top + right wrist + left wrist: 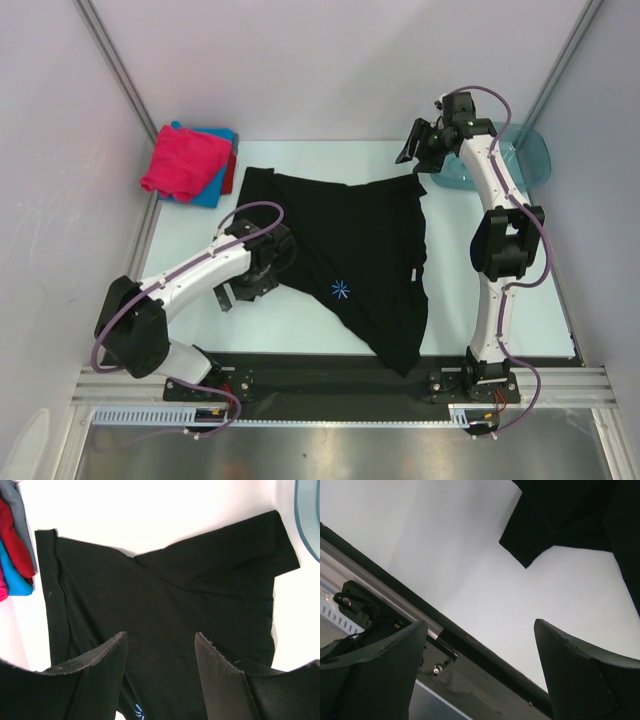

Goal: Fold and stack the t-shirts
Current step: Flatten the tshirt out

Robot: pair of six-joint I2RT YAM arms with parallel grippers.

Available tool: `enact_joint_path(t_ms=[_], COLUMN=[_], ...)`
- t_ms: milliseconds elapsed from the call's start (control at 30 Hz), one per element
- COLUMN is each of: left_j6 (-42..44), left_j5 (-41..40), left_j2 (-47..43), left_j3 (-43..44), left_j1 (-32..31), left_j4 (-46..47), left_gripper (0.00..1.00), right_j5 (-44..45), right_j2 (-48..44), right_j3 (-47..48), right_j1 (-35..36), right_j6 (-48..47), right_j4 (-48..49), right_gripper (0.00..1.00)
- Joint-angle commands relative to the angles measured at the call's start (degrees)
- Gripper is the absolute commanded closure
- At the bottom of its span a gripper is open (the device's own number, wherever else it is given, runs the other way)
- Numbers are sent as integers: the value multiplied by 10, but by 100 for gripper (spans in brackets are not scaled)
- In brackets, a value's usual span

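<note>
Loosely spread black t-shirt [165,590], ahead of right gripper [160,641], beside left gripper [480,625].

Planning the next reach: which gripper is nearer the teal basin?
Right. The right gripper hovers just left of the teal basin; the left gripper is far across the black t-shirt, near the table's front.

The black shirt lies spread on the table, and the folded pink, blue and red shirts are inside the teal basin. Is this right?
Not inside the basin: the folded shirts lie on the table at the far left. The top view shows this. The rest is right.
</note>
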Motion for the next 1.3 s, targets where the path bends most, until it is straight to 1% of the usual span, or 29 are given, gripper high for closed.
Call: enact_joint_path(t_ms=[0, 33, 67, 100, 133, 200, 233, 267, 300, 400, 467, 500, 533, 633, 700, 767, 900, 1133, 1267], left_j6=[-19, -10, -10, -8, 9, 16, 36, 45, 54, 75, 92, 103, 110, 124, 119, 112, 108, 72, 72], left_j5=[-48, -53, -54, -52, -52, -65, -67, -67, -68, -89, -97, -104, -108, -119, -117, -112, -107, -81, -79], left_j2=[-23, -28, -39, -46, -51, -60, -62, -63, -59, -39, -31, -28, -19, 3, 13, 16, 7, 16, 25], left_j3=[-33, -44, -68, -81, -89, -102, -112, -132, -140, -138, -145, -149, -151, -157, -153, -158, -183, -221, -226], left_j1=[1, 1, 1, 1, 1, 1, 1, 1, 1, 1, 1, 1, 1, 1, 1, 1, 1, 17, 23], left_j4=[53, 73, 90, 136, 154, 188, 210, 232, 272, 281, 303, 326, 336, 362, 358, 357, 381, 386, 394], left_gripper=[7, 13, 15, 17, 18, 16, 13, 12, 12, 12, 14, 16, 21, 30, 29, 22, 19, 19, 22], right_j5=[-13, -12, -13, -14, -14, -12, -12, -11, -11, -14, -14, -15, -18, -20, -22, -20, -23, -26, -28], right_j2=[-27, -29, -27, -26, -26, -28, -27, -27, -26, -24, -24, -23, -22, -21, -22, -23, -21, -23, -23], right_j3=[3, 3, 2, 3, 4, 3, 2, 0, 1, 3, 2, 2, 2, 3, 3, 2, 0, -4, -7], right_j1=[0, 0, 0, 0, 1, 1, 3, 4, 5, 9, 9, 9, 9, 9, 9, 9, 9, 9, 9], right_j6=[1, 1, 0, 1, 0, -1, -3, -3, -4, -4, -3, -3, -3, -1, 0, 0, 0, 0, 2], right_j4=[17, 17, 17, 17, 17, 17, 17, 17, 19, 19, 20, 20, 22, 22, 22, 21, 22, 23, 23], right_gripper=[38, 38, 38, 38, 38, 38, 38, 38, 38, 38, 38, 38, 38, 38, 38, 38, 38, 38, 38])
